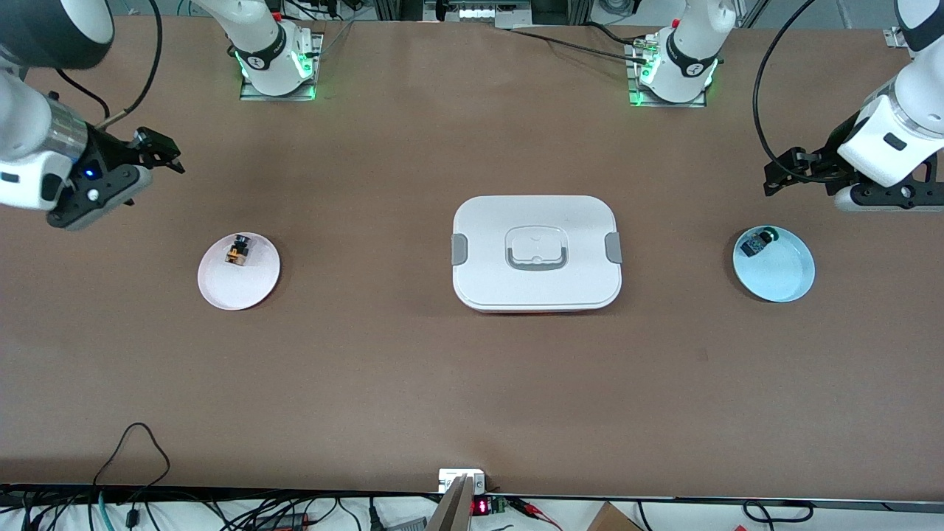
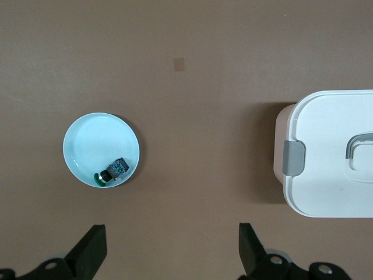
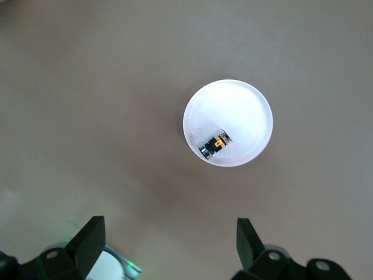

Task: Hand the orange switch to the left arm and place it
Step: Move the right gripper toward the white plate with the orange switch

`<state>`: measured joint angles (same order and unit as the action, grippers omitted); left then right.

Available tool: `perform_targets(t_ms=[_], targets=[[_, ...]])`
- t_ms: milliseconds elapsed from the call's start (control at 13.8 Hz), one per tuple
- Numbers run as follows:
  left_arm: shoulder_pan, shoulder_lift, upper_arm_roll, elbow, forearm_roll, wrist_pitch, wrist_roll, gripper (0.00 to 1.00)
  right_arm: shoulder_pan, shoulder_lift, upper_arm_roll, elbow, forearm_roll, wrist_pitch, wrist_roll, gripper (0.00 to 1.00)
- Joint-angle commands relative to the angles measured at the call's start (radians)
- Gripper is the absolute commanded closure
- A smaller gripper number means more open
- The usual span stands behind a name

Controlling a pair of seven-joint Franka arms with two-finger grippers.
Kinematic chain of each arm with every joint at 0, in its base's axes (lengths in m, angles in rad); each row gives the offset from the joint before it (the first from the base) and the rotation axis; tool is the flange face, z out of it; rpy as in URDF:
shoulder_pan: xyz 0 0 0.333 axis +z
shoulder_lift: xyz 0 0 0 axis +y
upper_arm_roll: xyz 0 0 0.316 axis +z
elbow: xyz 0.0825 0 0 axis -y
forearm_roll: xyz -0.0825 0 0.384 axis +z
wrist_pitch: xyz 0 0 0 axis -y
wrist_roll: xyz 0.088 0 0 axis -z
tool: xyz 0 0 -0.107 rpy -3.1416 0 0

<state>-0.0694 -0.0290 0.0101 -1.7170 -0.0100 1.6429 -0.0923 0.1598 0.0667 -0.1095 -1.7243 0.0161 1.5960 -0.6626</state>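
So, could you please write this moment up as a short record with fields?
orange switch: lying on the pink plate, toward the right arm's end of the table
green-blue component: on the blue plate, toward the left arm's end
box: lid on, on the table between the two plates
right gripper: fingers open, empty, raised near the pink plate
left gripper: fingers open, empty, raised near the blue plate
progress: switch not yet picked up

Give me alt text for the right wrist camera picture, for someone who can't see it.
A small orange switch lies on its side in a pale round plate on a brown table, seen from above. The right claw hangs open over bare table beside the plate, touching nothing.
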Motion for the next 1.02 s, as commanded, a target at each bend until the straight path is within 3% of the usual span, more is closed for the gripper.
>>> perform_targets(t_ms=[0,364,945], targets=[[0.002,0.017,-0.004,0.036,0.016,-0.026,0.008,0.00,-0.005,0.051,-0.003,-0.038,-0.021,0.068,-0.192,0.00],[0.003,0.015,-0.004,0.036,0.015,-0.026,0.008,0.00,-0.032,0.090,-0.006,-0.257,-0.039,0.410,-0.460,0.00],[0.003,0.015,-0.004,0.036,0.016,-0.026,0.011,0.00,-0.089,0.220,-0.004,-0.426,-0.031,0.755,-0.451,0.00]])
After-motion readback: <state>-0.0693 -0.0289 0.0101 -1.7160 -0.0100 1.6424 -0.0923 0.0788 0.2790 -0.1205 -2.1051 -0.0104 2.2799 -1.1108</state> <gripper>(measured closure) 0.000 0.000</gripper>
